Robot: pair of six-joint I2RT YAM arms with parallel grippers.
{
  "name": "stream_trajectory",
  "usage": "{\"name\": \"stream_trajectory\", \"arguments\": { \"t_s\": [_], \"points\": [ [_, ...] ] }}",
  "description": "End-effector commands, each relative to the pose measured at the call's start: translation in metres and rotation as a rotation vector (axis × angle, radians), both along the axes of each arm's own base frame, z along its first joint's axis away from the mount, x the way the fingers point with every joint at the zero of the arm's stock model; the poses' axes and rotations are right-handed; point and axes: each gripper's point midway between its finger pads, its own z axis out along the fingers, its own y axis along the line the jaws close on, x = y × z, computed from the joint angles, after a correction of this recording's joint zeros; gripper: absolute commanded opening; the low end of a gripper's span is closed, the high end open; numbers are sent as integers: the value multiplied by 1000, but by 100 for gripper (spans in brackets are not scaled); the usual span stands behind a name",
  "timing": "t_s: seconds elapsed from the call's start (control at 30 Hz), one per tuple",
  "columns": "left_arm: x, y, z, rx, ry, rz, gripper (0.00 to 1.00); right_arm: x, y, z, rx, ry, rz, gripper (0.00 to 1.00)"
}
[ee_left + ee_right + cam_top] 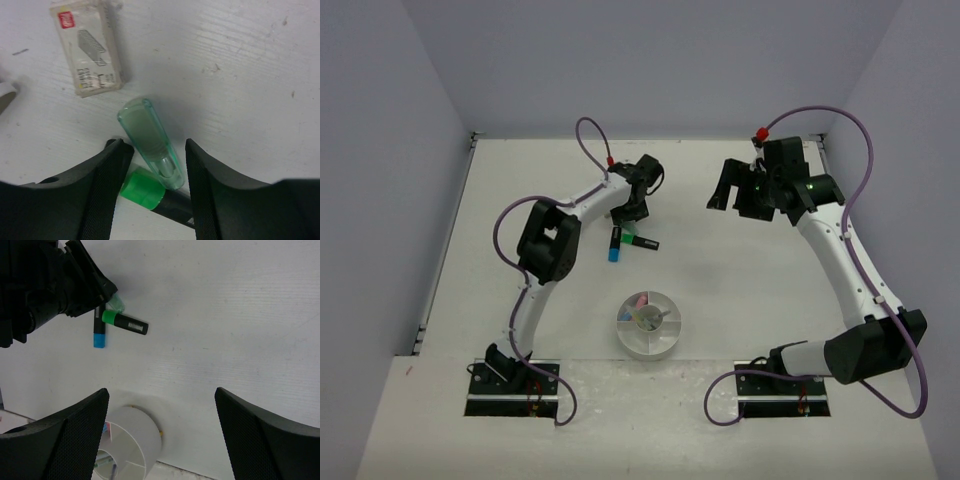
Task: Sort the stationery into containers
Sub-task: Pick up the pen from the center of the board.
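A black highlighter with a green end [143, 188] lies on the table, and a clear green cap [148, 140] rests against that end. My left gripper [152, 146] is open and low over them, its fingers either side of the cap with gaps on both sides. From above, the left gripper [631, 212] sits just behind the green highlighter [642, 242] and a blue highlighter [614, 246]. The round white divided dish [649, 322] holds several items. My right gripper [729, 194] is open and empty, off to the right; its view shows the dish [134, 437] and both highlighters [125, 322].
A small white box of staples [88, 48] lies just beyond the cap. A white object [5, 95] shows at the left edge of the left wrist view. The left arm [50, 285] fills the upper left of the right wrist view. Walls enclose the table.
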Motion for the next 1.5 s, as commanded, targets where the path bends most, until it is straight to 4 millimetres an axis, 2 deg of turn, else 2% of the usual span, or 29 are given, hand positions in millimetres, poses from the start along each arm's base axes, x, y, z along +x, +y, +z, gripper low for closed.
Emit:
{"name": "stream_trajectory", "arguments": {
  "t_s": [0.0, 0.17, 0.23, 0.37, 0.5, 0.57, 0.6, 0.63, 0.67, 0.7, 0.77, 0.87, 0.97, 1.07, 1.17, 1.23, 1.3, 1.4, 1.47],
  "points": [
    [-2, -12, -21, -32, 14, -11, 54, -5, 5, 4, 21, -16, 42, 87],
    [3, -12, -26, -18, 13, -33, 49, -8, 8, 1, 32, -8, 55, 86],
    [3, -13, -27, -18, 17, -42, 42, -8, 8, 1, 35, -11, 59, 86],
    [1, -20, -28, -50, 27, -89, 20, -9, 8, 3, 36, -16, 59, 85],
    [22, -46, 0, -137, -67, -224, 0, -9, 8, 6, 37, -26, 61, 85],
    [35, -54, 38, -164, -158, -302, 0, -10, 8, 6, 40, -25, 62, 85],
    [46, -60, 68, -180, -243, -358, 0, -11, 9, 6, 43, -23, 66, 85],
    [52, -64, 76, -192, -279, -368, 0, -11, 9, 6, 44, -23, 69, 85],
    [56, -65, 108, -197, -351, -408, 0, -12, 9, 6, 45, -23, 70, 85],
    [59, -66, 149, -204, -453, -458, 0, -12, 10, 6, 47, -24, 74, 85],
    [59, -71, 207, -235, -623, -549, 0, -14, 10, 10, 50, -39, 79, 85],
    [27, -66, 263, -270, -786, -717, 0, -16, 10, 14, 54, -62, 91, 85],
    [-25, -63, 282, -344, -858, -887, 0, -18, 12, 17, 59, -79, 109, 85],
    [-91, -51, 275, -451, -852, -1019, 0, -21, 13, 18, 69, -92, 124, 85],
    [-130, -45, 267, -554, -843, -1065, 0, -24, 17, 20, 88, -98, 143, 85],
    [-147, -42, 261, -597, -845, -1072, 0, -26, 20, 20, 104, -100, 160, 85],
    [-163, -37, 246, -635, -815, -1073, 0, -29, 22, 19, 114, -94, 170, 86],
    [-178, -40, 231, -684, -770, -1095, 0, -33, 22, 21, 119, -101, 174, 99],
    [-187, -44, 222, -711, -736, -1098, 0, -35, 21, 21, 120, -101, 173, 99]
  ]
}}
